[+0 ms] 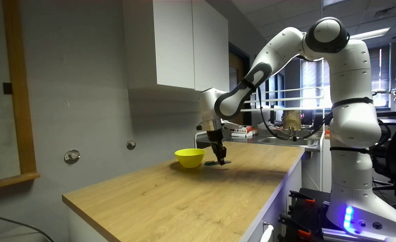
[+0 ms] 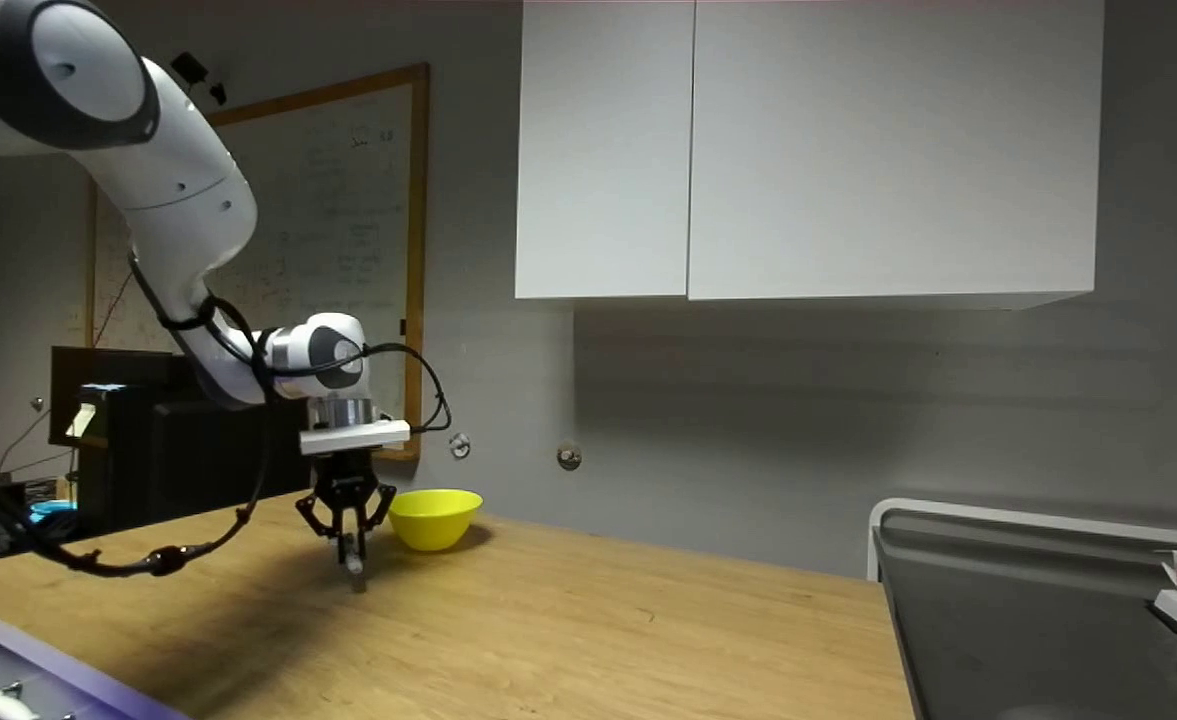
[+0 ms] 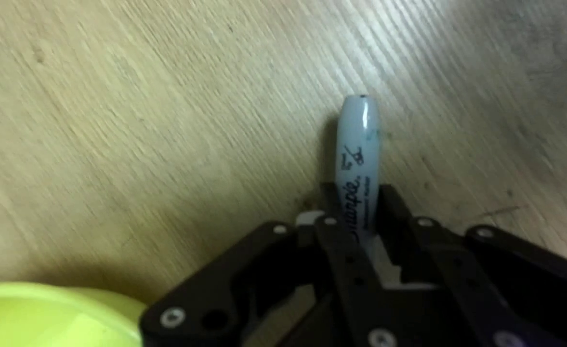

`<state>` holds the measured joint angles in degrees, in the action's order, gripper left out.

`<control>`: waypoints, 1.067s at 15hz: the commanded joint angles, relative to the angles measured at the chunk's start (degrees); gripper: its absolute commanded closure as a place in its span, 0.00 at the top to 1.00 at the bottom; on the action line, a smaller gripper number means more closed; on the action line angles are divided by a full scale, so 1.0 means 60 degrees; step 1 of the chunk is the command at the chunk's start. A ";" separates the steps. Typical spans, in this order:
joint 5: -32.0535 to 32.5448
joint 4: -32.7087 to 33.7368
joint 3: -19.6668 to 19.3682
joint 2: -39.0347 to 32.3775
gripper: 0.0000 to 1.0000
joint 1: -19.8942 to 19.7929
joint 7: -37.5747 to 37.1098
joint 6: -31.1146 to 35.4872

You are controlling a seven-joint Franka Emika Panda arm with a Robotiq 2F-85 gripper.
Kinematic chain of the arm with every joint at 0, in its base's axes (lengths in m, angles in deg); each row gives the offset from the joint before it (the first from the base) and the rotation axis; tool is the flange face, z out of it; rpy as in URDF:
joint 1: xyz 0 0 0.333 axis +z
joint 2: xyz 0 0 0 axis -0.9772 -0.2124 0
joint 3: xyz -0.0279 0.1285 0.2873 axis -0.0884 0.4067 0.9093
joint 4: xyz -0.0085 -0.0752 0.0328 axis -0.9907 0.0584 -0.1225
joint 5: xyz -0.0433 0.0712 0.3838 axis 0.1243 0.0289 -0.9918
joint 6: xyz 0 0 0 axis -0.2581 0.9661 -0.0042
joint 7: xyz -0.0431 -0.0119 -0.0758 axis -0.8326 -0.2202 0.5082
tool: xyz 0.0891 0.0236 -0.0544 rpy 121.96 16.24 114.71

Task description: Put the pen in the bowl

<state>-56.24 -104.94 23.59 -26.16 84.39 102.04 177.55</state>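
Wood-grain surface [image 1: 171, 201] spans lower ctr in an exterior view. We see the bowl [image 3: 47, 318] at lower L of wrist view, fingers [image 3: 355, 270] pinching the pen [image 3: 358, 164] just R of ctr. Grasp looks done, we judge; next: raise it clear, carry over bowl, let go.

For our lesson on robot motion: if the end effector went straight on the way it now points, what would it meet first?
The wood-grain countertop, most likely: the end effector points down at it, holding the pen, beside the bowl rather than above it. How far below it lies is unclear.
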 commanded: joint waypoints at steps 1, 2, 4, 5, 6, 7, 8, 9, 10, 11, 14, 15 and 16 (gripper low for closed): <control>0.0512 -0.0843 0.0012 0.1498 0.07 0.0001 -0.0786 -0.0032; 0.0701 -0.0981 0.0013 0.1865 0.08 -0.0005 -0.1192 -0.0041; 0.1278 -0.1137 0.0068 0.2490 0.08 -0.0068 -0.2273 -0.0117; 0.1479 -0.1179 0.0102 0.2763 0.08 -0.0102 -0.2751 -0.0189; 0.1582 -0.1153 0.0132 0.3006 0.08 -0.0131 -0.3231 -0.0328; 0.1655 -0.1078 0.0166 0.3195 0.08 -0.0167 -0.3698 -0.0473; 0.1692 -0.0915 0.0204 0.3305 0.08 -0.0208 -0.4136 -0.0617; 0.1774 -0.0714 0.0250 0.3365 0.08 -0.0261 -0.4584 -0.0740; 0.1834 -0.0511 0.0308 0.3396 0.08 -0.0322 -0.5038 -0.0823; 0.1827 -0.0234 0.0352 0.3336 0.08 -0.0376 -0.5441 -0.0897; 0.1769 0.0792 0.0457 0.2835 0.08 -0.0467 -0.6063 -0.1082; 0.1758 0.1139 0.0483 0.2622 0.08 -0.0474 -0.6127 -0.1138; 0.1732 0.1560 0.0484 0.2294 0.08 -0.0453 -0.6047 -0.1183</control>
<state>-46.24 -102.97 25.30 -6.66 82.41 67.75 172.61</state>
